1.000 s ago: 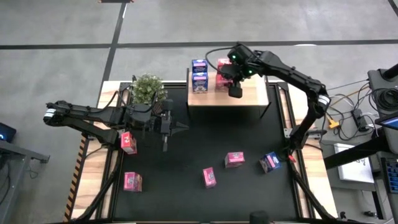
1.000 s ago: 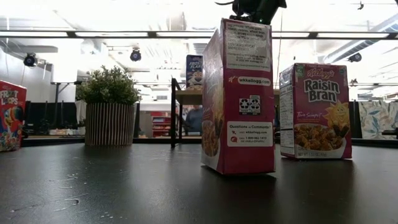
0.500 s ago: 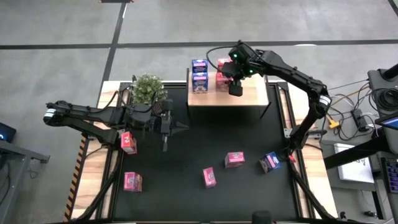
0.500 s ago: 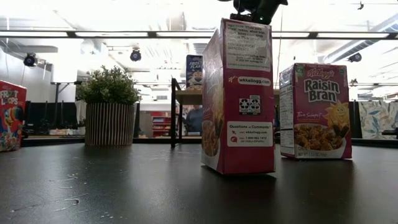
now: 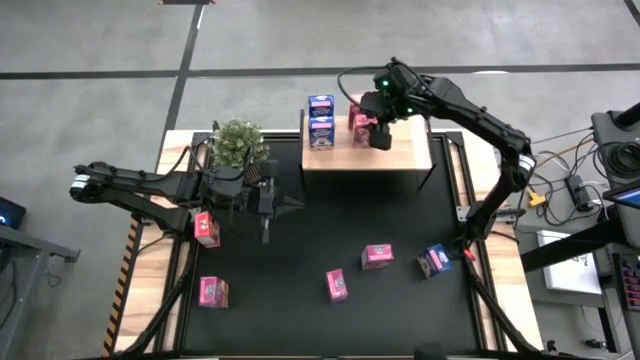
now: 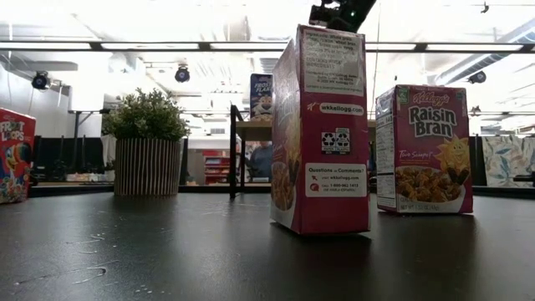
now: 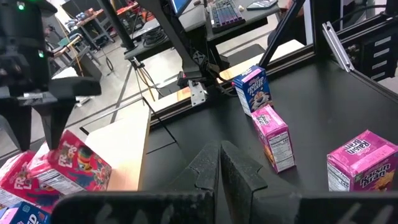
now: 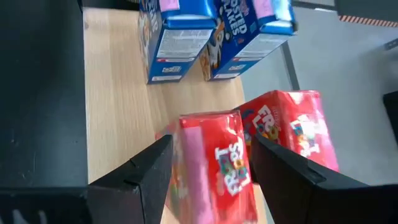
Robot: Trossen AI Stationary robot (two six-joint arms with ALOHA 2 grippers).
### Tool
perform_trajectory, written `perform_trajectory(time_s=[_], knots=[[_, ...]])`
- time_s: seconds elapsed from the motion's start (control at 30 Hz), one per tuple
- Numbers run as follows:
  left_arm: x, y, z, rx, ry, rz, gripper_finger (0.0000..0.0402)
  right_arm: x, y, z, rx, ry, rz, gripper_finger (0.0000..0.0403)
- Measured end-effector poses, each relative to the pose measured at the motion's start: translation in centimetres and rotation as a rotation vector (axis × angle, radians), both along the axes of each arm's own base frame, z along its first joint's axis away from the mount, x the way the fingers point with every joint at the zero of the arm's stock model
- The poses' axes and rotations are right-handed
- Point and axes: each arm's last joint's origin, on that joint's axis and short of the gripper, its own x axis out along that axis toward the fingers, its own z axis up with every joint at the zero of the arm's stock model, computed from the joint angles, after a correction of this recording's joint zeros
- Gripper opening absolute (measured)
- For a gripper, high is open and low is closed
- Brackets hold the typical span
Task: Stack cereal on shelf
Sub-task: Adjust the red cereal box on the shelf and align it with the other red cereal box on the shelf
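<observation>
Shelf: pale wood board (image 5: 400, 155) at the far edge of my black worktop (image 5: 330, 225), right of the potted plant (image 5: 238, 143).
Right hand: my right hand (image 5: 379, 137) hovers over the shelf's middle, fingers spread, with a red box (image 8: 214, 165) between them; I cannot tell whether the fingers touch it.
Red boxes on shelf: a second red box (image 8: 295, 127) stands against the first, on its far side; both stand upright on the board.
Blue boxes on shelf: two blue boxes (image 5: 321, 122) stand together at the shelf's left end, apart from the red pair.
Left hand: my left hand (image 5: 268, 200) waits low over the worktop's left part, just below the plant, fingers pressed together on nothing.
Boxes on the worktop: a red one (image 5: 207, 229) beside my left arm, a pink one (image 5: 213, 292) near the left front, two pink ones (image 5: 337, 284) (image 5: 377, 256) in the near middle, a blue one (image 5: 433, 261) at the near right.
</observation>
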Motion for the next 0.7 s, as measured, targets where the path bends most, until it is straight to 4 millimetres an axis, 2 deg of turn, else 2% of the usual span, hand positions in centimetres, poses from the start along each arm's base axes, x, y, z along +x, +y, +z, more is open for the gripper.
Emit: perform_trajectory(time_s=[0.13,0.23,0.5,0.7], knots=[[0.0,0.0,0.0,0.000,0.000,0.000,0.0000,-0.9,0.7,1.1,-0.003,-0.028,-0.010,0.0198],[0.0,0.0,0.0,0.000,0.000,0.000,0.0000,-1.7,1.3,1.5,0.020,-0.021,-0.023,0.0168],[0.0,0.0,0.0,0.000,0.000,0.000,0.0000,-3.7,2.1,0.3,0.127,0.159,-0.135,0.0021],[0.0,0.0,0.0,0.000,0.000,0.000,0.0000,-3.5,0.7,-1.3,0.074,0.177,-0.252,0.0010]])
